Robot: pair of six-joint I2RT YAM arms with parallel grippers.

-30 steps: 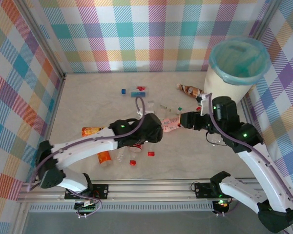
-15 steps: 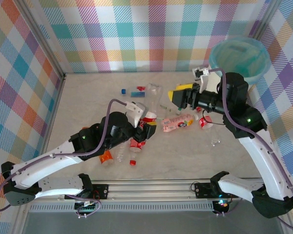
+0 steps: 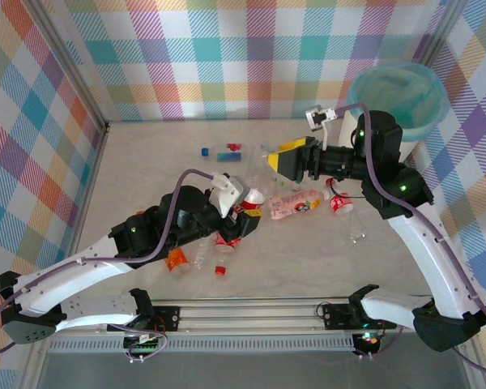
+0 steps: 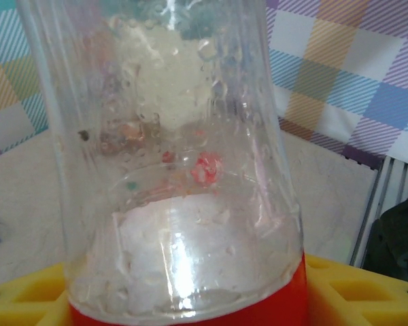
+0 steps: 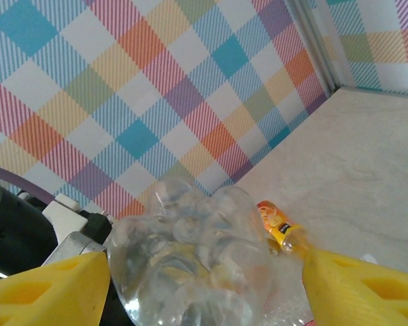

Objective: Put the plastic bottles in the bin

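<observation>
**Left gripper (image 4: 204, 309) gripping, right gripper (image 5: 204, 272) spread wide**

Your left gripper has its yellow fingers (image 4: 357, 292) held wide apart on both sides of a clear plastic bottle with a red label band (image 4: 177, 170). The bottle runs straight out from the jaws. From above, you see it well to the left of the large round cream-white bin lined with a teal plastic bag (image 3: 355, 96), and nearer the arm bases than the bin.

Your right gripper stands wide. The bumpy base of the left gripper's bottle (image 5: 183, 258) sits between its fingers, against the one on the left of the wrist view and with a clear gap to the other. From above, this gripper is just left of the bin and points away from it, with the base of that bottle at its tips.

On the pale marbled table (image 3: 146, 162), a pink plastic bottle (image 3: 296, 203) lies on its side, left of the bin and nearer the bases. A small red-labelled bottle (image 3: 341, 203) lies just beside it, on the bin's side. An orange plastic bottle (image 3: 176, 260) lies far to the bin's left, close to the bases. A blue-capped bottle (image 3: 227, 152) lies well left of the bin, past the right gripper.
</observation>
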